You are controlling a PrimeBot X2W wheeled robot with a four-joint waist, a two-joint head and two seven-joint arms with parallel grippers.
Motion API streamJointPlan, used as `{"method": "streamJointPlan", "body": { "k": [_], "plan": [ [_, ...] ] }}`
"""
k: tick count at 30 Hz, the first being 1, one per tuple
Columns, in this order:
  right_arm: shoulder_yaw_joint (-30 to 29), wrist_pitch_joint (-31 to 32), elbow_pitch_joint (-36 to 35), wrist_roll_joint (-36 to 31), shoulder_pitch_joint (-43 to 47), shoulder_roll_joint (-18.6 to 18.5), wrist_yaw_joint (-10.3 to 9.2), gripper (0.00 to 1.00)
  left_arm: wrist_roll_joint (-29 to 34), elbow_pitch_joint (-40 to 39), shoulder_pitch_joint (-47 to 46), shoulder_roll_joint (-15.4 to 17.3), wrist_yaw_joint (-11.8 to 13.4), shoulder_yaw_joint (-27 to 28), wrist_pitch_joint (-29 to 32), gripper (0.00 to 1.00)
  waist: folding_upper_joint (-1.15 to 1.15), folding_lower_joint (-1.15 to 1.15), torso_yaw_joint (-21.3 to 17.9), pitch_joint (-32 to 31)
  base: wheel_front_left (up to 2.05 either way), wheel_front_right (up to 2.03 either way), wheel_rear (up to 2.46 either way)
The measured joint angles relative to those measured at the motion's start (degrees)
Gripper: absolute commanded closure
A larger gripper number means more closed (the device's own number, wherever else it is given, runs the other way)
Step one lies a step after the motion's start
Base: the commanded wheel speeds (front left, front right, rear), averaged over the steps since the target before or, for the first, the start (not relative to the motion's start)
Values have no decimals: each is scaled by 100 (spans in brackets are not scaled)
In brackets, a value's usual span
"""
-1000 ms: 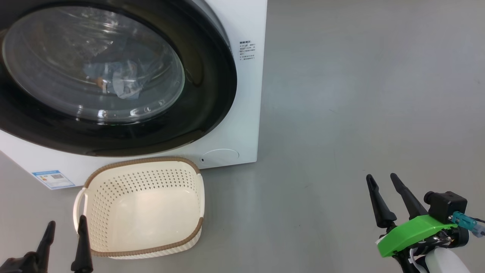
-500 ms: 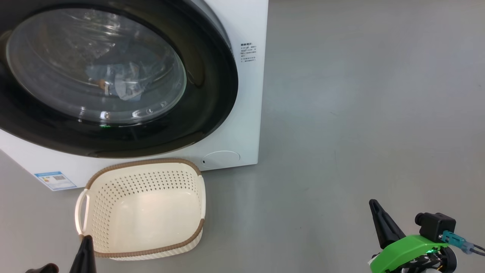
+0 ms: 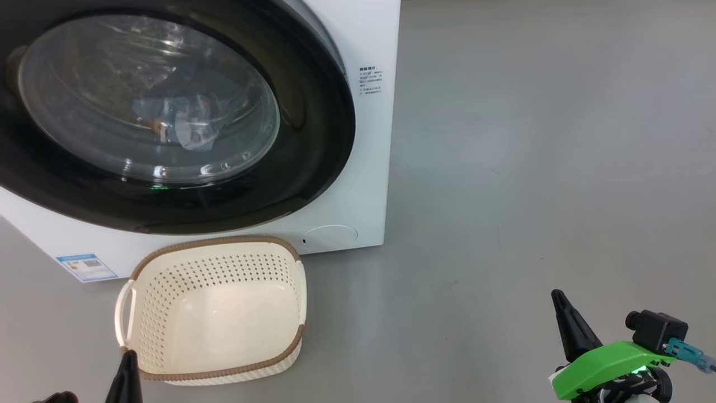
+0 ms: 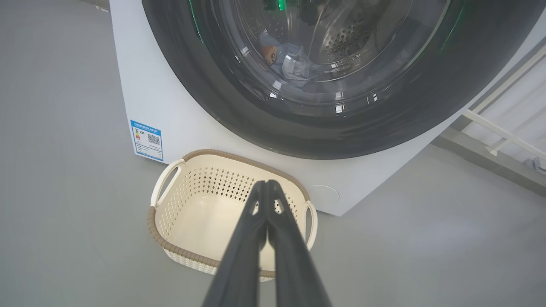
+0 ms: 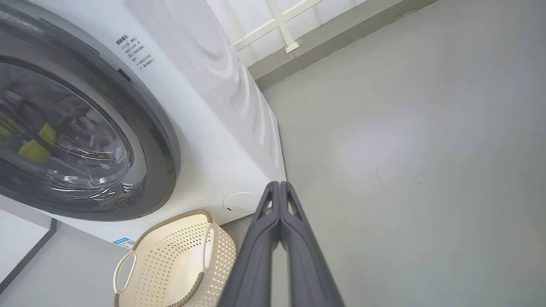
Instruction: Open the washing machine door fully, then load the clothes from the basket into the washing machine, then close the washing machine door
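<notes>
The white washing machine (image 3: 366,168) fills the upper left of the head view. Its washing machine door (image 3: 316,140), a glossy black ring around a glass bowl, lies flat against the front. Through the glass I see light-blue clothes (image 3: 184,126) in the drum, with an orange figure on the clothes (image 4: 288,64) in the left wrist view. The cream basket (image 3: 212,268) stands on the floor below the door with nothing in it. My left gripper (image 3: 127,361) is shut and empty at the basket's near-left corner. My right gripper (image 3: 560,302) is shut and empty, far right of the basket.
Grey floor stretches open to the right of the machine. A blue label (image 3: 86,267) and a round cover (image 3: 330,236) sit low on the machine's front. A white railing (image 5: 281,25) runs along the wall behind it.
Both grippers have gone from open to shut, with nothing between the fingers. Both sit lower in the head view than a second ago. The camera has shifted slightly.
</notes>
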Motion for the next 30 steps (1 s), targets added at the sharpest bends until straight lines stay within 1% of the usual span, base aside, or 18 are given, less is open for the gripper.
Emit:
{"method": "streamJointPlan", "body": {
  "k": [15,18,30],
  "plan": [
    [-152,255,-171,756,17,90,0,100,-878,-2,-47,-31,1,9,247,100,0,0,46,-68,0,0,0],
    [-208,308,-220,1024,20,105,0,100,-1102,-10,-93,-42,2,12,305,100,0,0,59,-86,0,0,0],
    [-316,512,-352,1663,112,167,0,100,-1802,-16,-115,-66,5,27,505,100,0,0,96,-141,0,0,0]
  ]
}}
